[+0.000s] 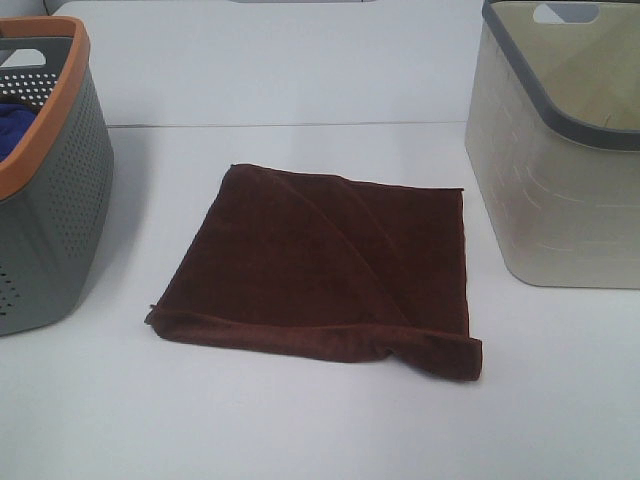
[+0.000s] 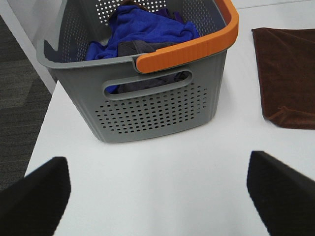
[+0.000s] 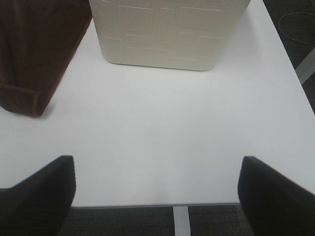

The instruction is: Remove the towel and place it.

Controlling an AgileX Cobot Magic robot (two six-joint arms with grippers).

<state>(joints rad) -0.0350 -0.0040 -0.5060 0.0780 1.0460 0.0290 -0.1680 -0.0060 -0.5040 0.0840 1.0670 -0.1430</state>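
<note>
The dark reddish-brown towel (image 1: 320, 270) lies flat on the white table between two baskets, its near edge folded over. It also shows in the left wrist view (image 2: 288, 73) and in the right wrist view (image 3: 37, 49). My left gripper (image 2: 160, 196) is open and empty, over the table in front of the grey basket, apart from the towel. My right gripper (image 3: 157, 194) is open and empty, near the table's front edge in front of the cream basket. Neither gripper shows in the high view.
A grey perforated basket with an orange rim (image 1: 40, 190) stands at the left and holds a blue cloth (image 2: 142, 29). A cream basket with a grey rim (image 1: 560, 150) stands at the right. The table's front edge (image 3: 172, 204) is close to my right gripper.
</note>
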